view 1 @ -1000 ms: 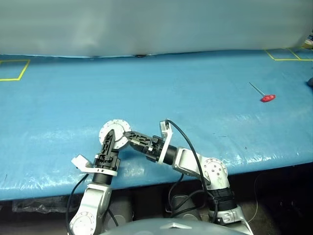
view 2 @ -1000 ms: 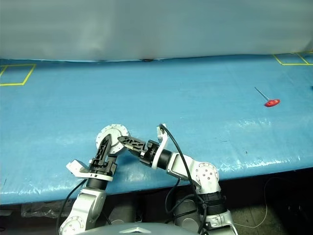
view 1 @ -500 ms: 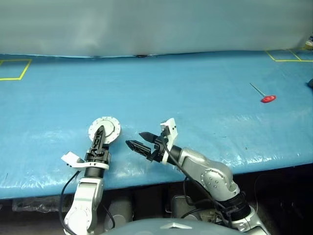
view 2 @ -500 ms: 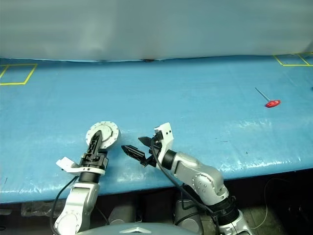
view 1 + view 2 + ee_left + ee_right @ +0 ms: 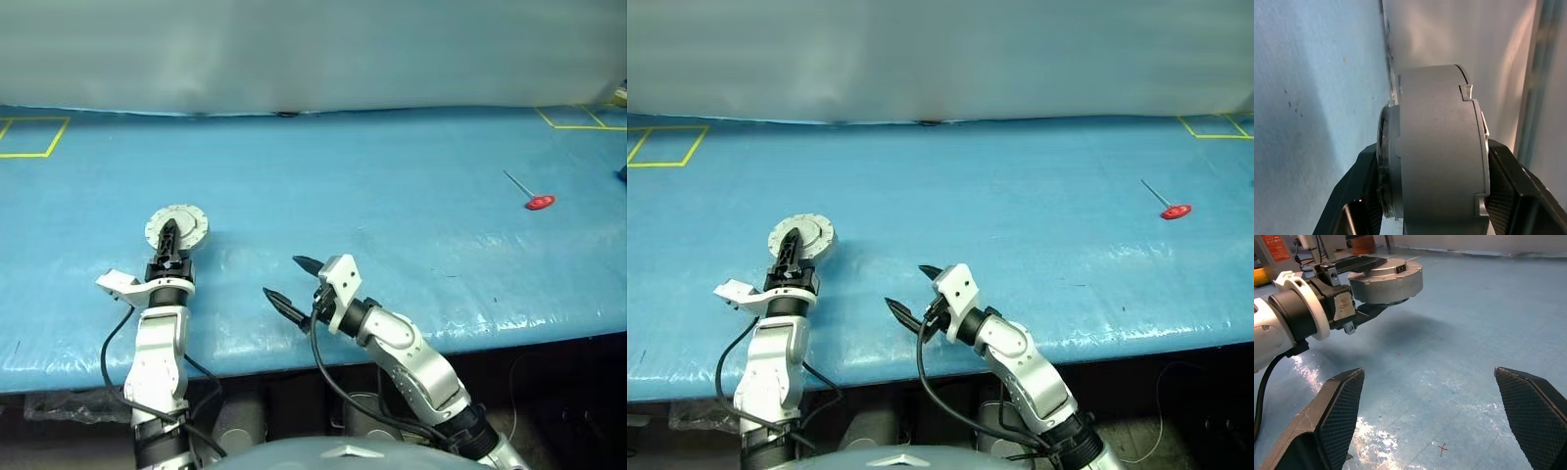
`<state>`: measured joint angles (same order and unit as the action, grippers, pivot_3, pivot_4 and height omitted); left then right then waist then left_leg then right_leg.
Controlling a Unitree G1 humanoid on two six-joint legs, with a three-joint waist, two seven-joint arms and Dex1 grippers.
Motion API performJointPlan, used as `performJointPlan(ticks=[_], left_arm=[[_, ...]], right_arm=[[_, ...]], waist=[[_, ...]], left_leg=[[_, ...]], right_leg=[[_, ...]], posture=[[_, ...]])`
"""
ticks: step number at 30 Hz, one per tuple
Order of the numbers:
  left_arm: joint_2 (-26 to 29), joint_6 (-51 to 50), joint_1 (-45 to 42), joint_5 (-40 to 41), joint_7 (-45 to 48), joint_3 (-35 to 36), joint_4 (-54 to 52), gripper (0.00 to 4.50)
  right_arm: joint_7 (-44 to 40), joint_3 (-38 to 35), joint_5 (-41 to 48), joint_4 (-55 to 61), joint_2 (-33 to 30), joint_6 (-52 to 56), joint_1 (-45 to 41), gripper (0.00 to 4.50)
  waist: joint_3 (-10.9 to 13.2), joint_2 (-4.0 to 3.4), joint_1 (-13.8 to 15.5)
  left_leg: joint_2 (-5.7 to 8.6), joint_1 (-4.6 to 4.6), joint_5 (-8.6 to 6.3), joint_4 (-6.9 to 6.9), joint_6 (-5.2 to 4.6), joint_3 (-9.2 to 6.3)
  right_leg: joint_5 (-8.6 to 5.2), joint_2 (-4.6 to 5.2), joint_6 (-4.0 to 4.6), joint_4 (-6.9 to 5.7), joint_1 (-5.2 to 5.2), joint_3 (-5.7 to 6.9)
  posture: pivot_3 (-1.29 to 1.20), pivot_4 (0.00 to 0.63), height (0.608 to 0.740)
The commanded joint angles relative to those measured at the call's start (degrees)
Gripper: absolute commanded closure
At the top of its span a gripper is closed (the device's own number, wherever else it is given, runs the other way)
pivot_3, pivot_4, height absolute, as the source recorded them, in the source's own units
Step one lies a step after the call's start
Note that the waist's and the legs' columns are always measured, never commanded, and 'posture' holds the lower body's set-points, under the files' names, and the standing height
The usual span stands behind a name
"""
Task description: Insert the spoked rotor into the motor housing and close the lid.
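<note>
Left gripper (image 5: 168, 238) clamped on smooth grey round motor housing (image 5: 1387, 280), lid (image 5: 177, 223) shut. Right gripper (image 5: 290, 284) fingers apart, empty, over glossy blue table (image 5: 392, 186).

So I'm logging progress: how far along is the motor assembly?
Done, apparently: the round silver-grey motor housing looks closed, its lid shut; the rotor is presumably inside, unseen. In hand: the left gripper clamps the housing above the blue table. The right gripper is open, empty. Left: setting it down.
</note>
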<state>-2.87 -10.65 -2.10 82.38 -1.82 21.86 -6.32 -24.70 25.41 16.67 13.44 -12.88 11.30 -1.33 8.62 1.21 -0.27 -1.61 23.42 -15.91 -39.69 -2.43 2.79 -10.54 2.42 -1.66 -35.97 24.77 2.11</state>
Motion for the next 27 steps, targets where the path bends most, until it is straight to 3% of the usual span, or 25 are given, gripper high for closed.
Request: performJointPlan(ticks=[1, 25, 27], left_arm=[[2.21, 0.44, -6.07, -3.3, -0.73, 2.02, 3.62, 2.11], [10.87, -4.06, -33.8, -18.53, 7.1, 11.11, 44.11, 2.11], [10.71, -3.41, -34.37, -19.83, 6.29, 12.04, 45.92, 1.35]], right_arm=[[-0.16, -1.25, -1.38, 0.26, 0.7, -0.68, 0.23, 0.0], [-0.87, -1.0, -7.65, -1.77, 3.22, 1.42, 1.54, 0.0], [-0.82, -1.11, -7.81, -1.74, 3.36, 1.52, 1.56, 0.0]], waist=[[0.01, 0.02, 0.06], [0.01, 0.09, 0.2], [0.0, 0.09, 0.28]], left_leg=[[0.0, -0.01, 0.0, -0.02, 0.0, -0.03], [0.04, -0.05, 0.07, -0.02, 0.12, -0.1], [0.04, -0.07, 0.09, -0.02, 0.14, -0.12]], right_leg=[[0.0, 0.0, 0.0, 0.0, -0.03, 0.03], [0.14, 0.0, 0.13, 0.04, -0.13, 0.12], [0.15, 0.02, 0.13, 0.03, -0.15, 0.14]], posture=[[0.0, 0.15, 0.74], [0.0, 0.15, 0.74], [0.0, 0.15, 0.74]])
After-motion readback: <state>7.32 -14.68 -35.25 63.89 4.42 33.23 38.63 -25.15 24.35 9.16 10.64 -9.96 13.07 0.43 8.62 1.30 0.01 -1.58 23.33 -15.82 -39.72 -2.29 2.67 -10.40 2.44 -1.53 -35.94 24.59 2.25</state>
